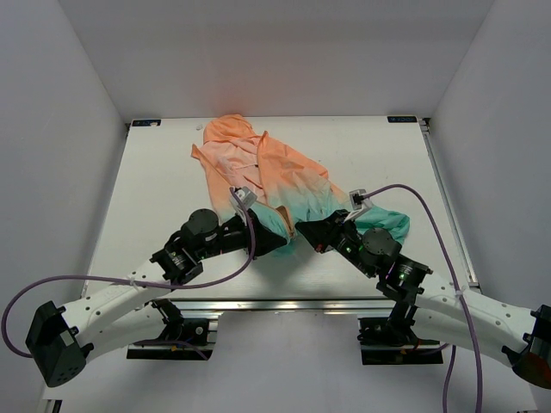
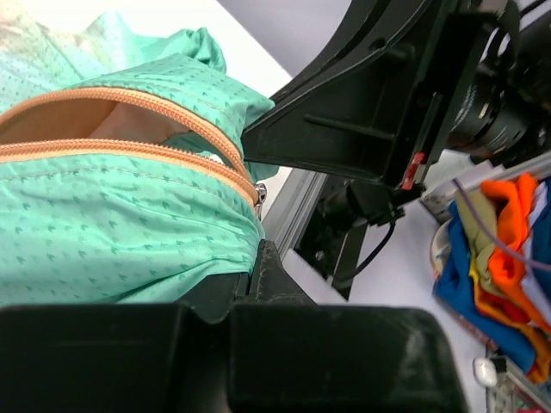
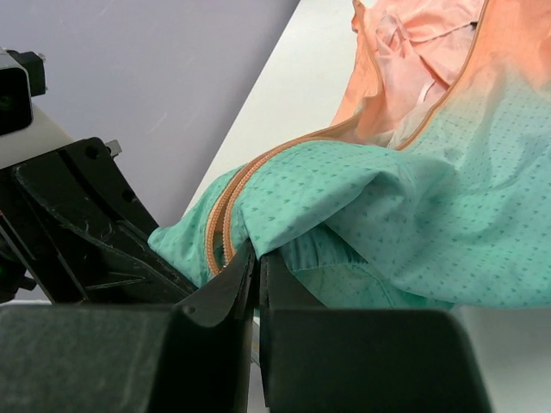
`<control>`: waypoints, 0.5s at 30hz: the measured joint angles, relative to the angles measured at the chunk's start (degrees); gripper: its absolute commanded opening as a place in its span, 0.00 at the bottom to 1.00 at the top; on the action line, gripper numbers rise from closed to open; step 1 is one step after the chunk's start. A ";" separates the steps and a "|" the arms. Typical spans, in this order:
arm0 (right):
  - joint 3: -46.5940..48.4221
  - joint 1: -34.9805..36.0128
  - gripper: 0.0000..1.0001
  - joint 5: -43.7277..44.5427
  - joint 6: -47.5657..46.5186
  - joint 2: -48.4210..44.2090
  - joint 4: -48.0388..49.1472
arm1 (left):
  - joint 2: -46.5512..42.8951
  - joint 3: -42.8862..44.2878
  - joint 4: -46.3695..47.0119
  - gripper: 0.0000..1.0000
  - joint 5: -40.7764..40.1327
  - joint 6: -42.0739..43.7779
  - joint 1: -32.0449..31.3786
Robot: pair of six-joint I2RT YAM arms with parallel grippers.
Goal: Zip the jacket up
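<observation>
The jacket (image 1: 275, 176) lies spread on the white table (image 1: 155, 189), its peach-orange hood at the far side and its teal hem toward the arms. Both grippers meet at the hem's near edge. My left gripper (image 1: 286, 241) (image 2: 250, 258) is shut on teal fabric just below the orange zipper (image 2: 129, 151), whose two tapes gape apart above a small metal slider (image 2: 260, 194). My right gripper (image 1: 303, 230) (image 3: 258, 251) is shut on the teal hem beside the zipper (image 3: 225, 211). Each gripper faces the other closely; the right gripper (image 2: 344, 129) shows large in the left wrist view.
An aluminium rail (image 1: 284, 304) runs along the table's near edge. White walls close in the table on three sides. A pile of coloured cloth (image 2: 499, 249) lies off the table beyond the right arm. A teal sleeve (image 1: 392, 222) extends right, by the right arm.
</observation>
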 measured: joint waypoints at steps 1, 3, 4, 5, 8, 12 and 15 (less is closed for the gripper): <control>0.00 0.00 0.00 -0.26 0.02 0.13 -0.09 | 0.02 0.00 -0.46 0.00 0.24 0.42 0.00; 0.00 0.00 0.00 -0.74 0.02 0.37 -0.24 | 0.15 0.00 -1.11 0.00 0.63 1.14 0.02; 0.00 0.00 0.00 -0.87 0.00 0.44 -0.31 | 0.24 0.00 -1.44 0.00 0.72 1.44 0.02; 0.00 -0.02 0.00 -1.11 0.00 0.50 -0.44 | 0.33 0.00 -1.90 0.00 0.76 1.60 0.02; 0.00 -0.02 0.00 -1.81 0.11 0.52 -1.38 | 0.52 0.02 -2.89 0.06 0.76 1.66 0.02; -0.90 -0.22 0.00 -3.58 1.68 0.57 -0.66 | 0.55 0.00 -3.30 0.14 1.68 1.27 0.02; -3.06 -0.63 0.00 -4.90 3.13 0.70 0.81 | 0.55 0.00 -4.02 0.23 2.16 1.07 -0.02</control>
